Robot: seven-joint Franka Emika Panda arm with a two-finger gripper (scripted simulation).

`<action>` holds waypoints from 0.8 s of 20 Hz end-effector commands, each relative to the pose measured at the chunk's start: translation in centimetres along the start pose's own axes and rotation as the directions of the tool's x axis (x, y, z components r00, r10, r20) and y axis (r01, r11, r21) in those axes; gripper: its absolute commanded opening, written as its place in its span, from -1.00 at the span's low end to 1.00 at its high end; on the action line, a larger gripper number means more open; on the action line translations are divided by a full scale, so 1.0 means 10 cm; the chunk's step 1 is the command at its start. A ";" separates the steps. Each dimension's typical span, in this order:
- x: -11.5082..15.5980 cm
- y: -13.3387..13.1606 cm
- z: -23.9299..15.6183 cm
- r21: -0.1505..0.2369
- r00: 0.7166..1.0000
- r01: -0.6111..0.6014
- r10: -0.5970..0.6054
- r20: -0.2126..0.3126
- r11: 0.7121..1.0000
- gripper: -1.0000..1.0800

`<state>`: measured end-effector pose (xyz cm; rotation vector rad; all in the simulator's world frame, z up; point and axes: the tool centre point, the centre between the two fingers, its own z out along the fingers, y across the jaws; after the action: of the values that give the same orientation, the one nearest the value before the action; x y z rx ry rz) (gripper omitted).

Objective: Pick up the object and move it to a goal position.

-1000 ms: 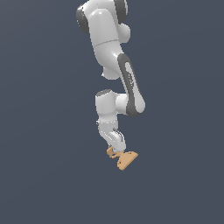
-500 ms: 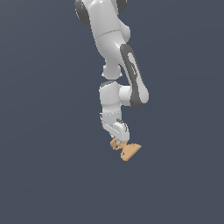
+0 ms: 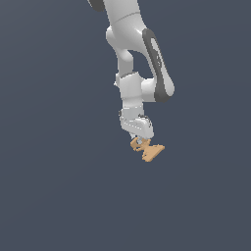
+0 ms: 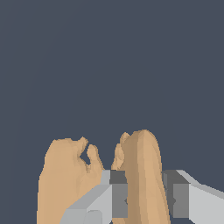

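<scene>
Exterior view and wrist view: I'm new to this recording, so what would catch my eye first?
The white arm reaches down from the top of the exterior view against a plain dark grey backdrop. At its tip the hand is shut on the tan-orange object. In the wrist view the grey pads press one flared end, and the other end sticks out beside them.

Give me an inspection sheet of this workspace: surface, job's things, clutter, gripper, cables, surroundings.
Surface: plain dark grey-blue field; no table edge or marking seen.
Job's things: tan-orange object, two flared ends and a narrow middle, held at the arm's tip; no goal marker seen.
Clutter: nothing seen.
Gripper: gripper shut on the object, one dark pad on each side of one lobe in the wrist view; the other lobe sits outside the fingers.
Cables: nothing seen.
Surroundings: white arm reaching down from the top of the exterior view; nothing else seen.
</scene>
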<state>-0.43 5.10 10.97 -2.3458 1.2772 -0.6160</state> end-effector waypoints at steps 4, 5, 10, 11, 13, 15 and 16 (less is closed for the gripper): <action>-0.26 0.01 -0.35 -0.001 1.000 0.000 0.000 -0.002 1.000 -1.00; -0.30 0.01 -0.40 -0.001 1.000 0.000 0.000 -0.002 1.000 -1.00; -0.46 0.01 -0.61 0.000 1.000 -0.002 0.002 0.000 1.000 -1.00; -0.48 0.00 -0.64 0.000 1.000 -0.003 0.003 0.000 1.000 -1.00; -0.52 0.00 -0.69 0.001 1.000 -0.004 0.004 0.001 1.000 -1.00; -0.54 0.00 -0.73 0.001 1.000 -0.004 0.004 0.001 1.000 -1.00; -0.55 -0.01 -0.74 0.001 1.000 -0.005 0.005 0.001 1.000 -1.00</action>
<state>-6.92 8.74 15.89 -2.3419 1.2797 -0.6142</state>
